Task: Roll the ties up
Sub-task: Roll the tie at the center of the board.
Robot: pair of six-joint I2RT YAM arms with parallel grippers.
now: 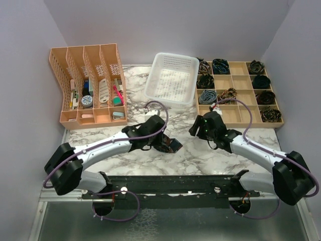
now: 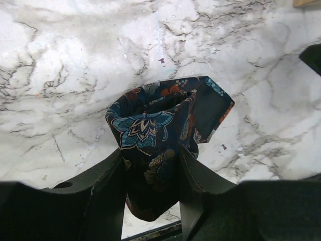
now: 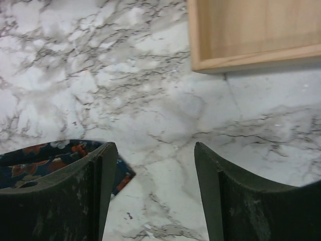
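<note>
Tie (image 1: 168,144) on the marble, Jo: where exactly, and who has it?

Middle of the table (image 1: 200,158), Sam, toward the near side. The left gripper (image 2: 150,150) pinches it. A folded bundle stands between the fingers (image 2: 193,170), fabric pressed on both sides, with a pointed end sticking out to one side over the marble.

And the containers?

Three along the back. The wooden tray (image 1: 231,114) on the right is split into compartments, and rolled ties (image 1: 220,66) fill several, mostly its back-left cells and right-hand column. A white mesh basket (image 1: 170,83) sits just left of it. A peach file organizer (image 1: 60,70) on the far left holds small mixed items in its slots.

Right gripper?

The right gripper (image 3: 153,148) is spread wide with only marble between its fingers, holding nothing. It hangs near the tray's near-left corner, and the tie's end shows beside one finger.

Room to move?

Bare marble lies between the two grippers and along the tray's front edge.
</note>
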